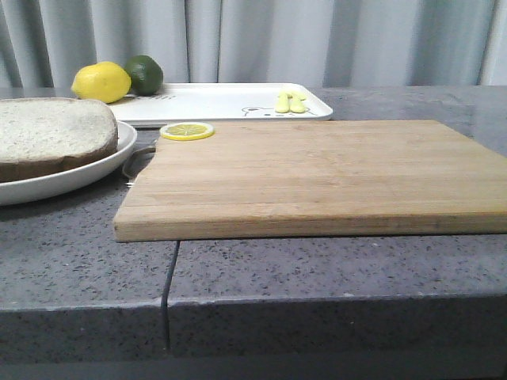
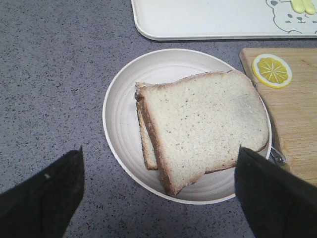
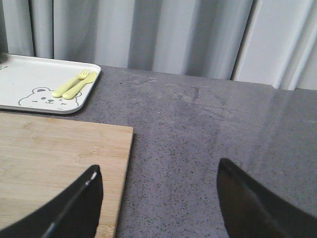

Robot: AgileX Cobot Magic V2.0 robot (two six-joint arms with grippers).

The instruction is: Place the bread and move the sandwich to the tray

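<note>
Both grippers' fingers [image 2: 47, 198] [image 3: 74, 208] are broad, matte black, tapering wedges

Cutting board [image 1: 317, 174] bare save lemon slice [image 1: 187, 131] at its corner.

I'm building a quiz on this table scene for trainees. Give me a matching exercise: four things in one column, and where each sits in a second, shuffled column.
Things:
1. lemon slice
2. bread
3. yellow fork and spoon
4. whole lemon

Places:
A. on the round white plate
B. beside the lime, at the tray's far left
C. on a corner of the wooden cutting board
D. on the white tray, near the bear print

Pairs: 1-C, 2-A, 3-D, 4-B
</note>
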